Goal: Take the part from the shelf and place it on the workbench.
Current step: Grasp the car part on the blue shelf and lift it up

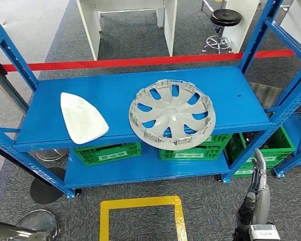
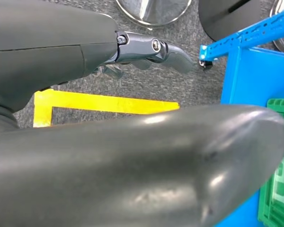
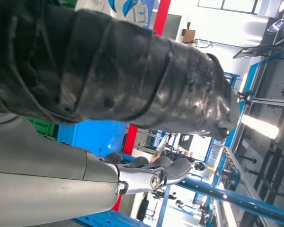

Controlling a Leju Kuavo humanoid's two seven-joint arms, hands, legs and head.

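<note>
The hubcap (image 1: 172, 114) lies flat on the blue shelf (image 1: 232, 93), its front rim overhanging the shelf edge; a white panel (image 1: 82, 118) lies well apart to its left, also at the edge. Nothing is held. The right hand (image 1: 258, 176) is raised low at the right, short of the shelf, fingers extended and loosely apart. The left hand (image 2: 151, 49) hangs over the carpet with fingers stretched out and empty.

A slip is judged likely: the hubcap is wide, thin and smooth, so a one-sided grasp could tilt it or push it off the edge. The uprights (image 1: 255, 37) could be struck during the reach.

Green crates (image 1: 107, 152) are stored on the lower shelf. A yellow taped square (image 1: 141, 203) marks the grey carpet. Red tape, a stool (image 1: 225, 20) and white furniture (image 1: 171, 25) are seen behind.
</note>
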